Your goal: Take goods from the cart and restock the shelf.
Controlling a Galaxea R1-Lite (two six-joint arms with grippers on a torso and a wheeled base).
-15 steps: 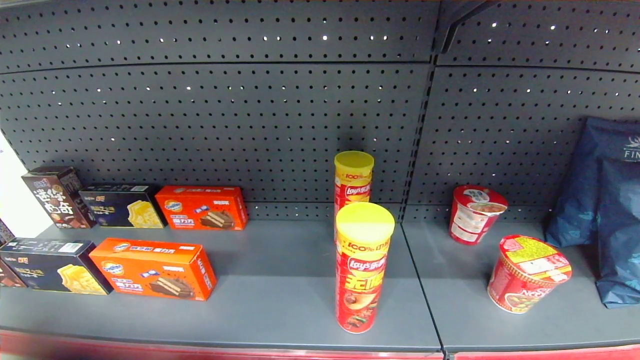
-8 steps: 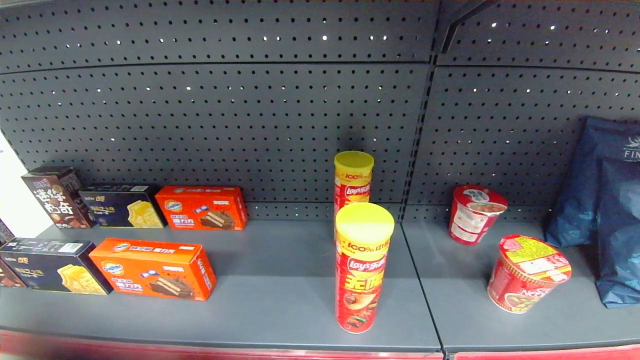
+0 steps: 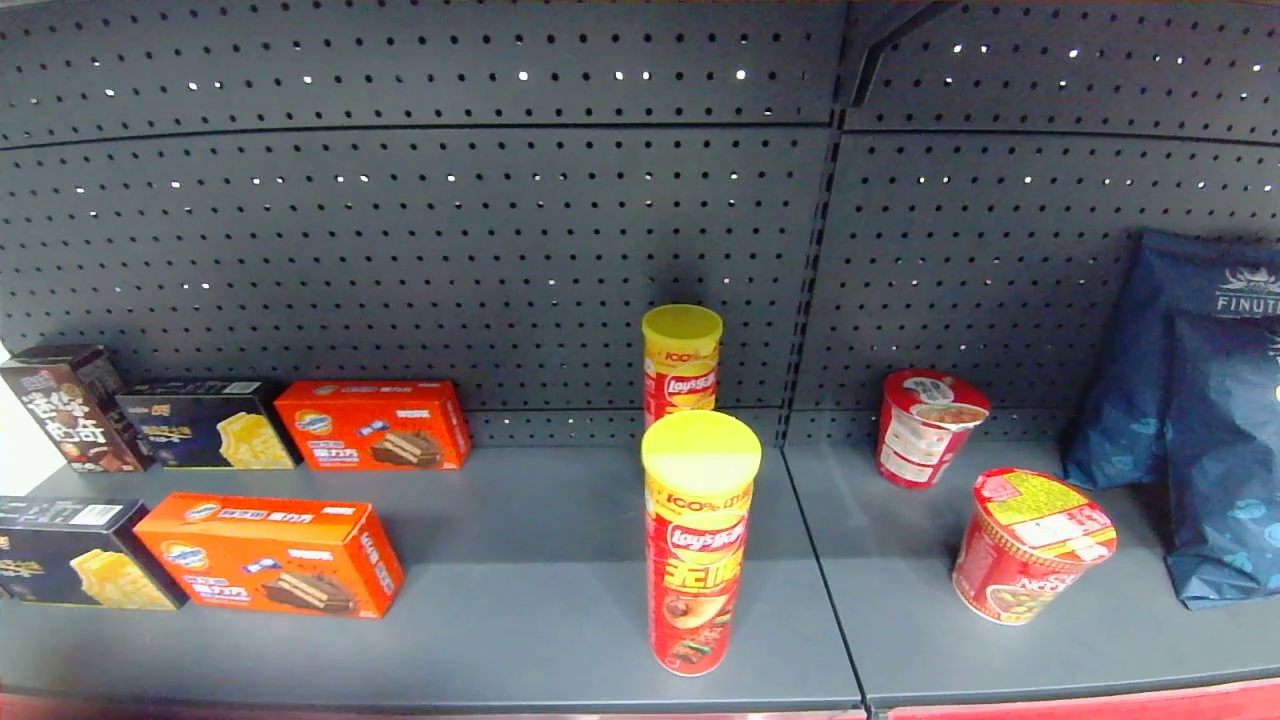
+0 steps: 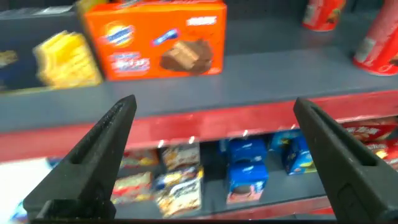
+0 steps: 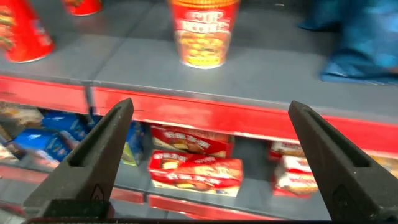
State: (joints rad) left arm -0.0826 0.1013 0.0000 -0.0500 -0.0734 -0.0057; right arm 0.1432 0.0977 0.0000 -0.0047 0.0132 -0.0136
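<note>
The grey shelf [image 3: 520, 560] carries two upright chip cans with yellow lids, one in front [image 3: 697, 540] and one behind [image 3: 680, 360]. Two red cup noodles [image 3: 1030, 545] [image 3: 925, 428] stand to their right. Orange wafer boxes [image 3: 270, 555] [image 3: 370, 425] lie at the left. My left gripper [image 4: 214, 106] is open and holds nothing, in front of the shelf's red edge [image 4: 205, 130] and below an orange box [image 4: 158, 40]. My right gripper [image 5: 211, 107] is open and holds nothing, level with the red edge [image 5: 249, 115], below a cup noodle [image 5: 204, 31].
Dark boxes [image 3: 85, 565] [image 3: 205, 430] [image 3: 60, 405] lie at the far left and blue bags [image 3: 1190, 400] lean at the far right. Bare shelf lies between the boxes and the cans. A lower shelf holds packaged goods [image 4: 245, 174] [image 5: 199, 168].
The whole head picture has shifted to the left, so the camera has moved. Nothing on the shelf has changed place.
</note>
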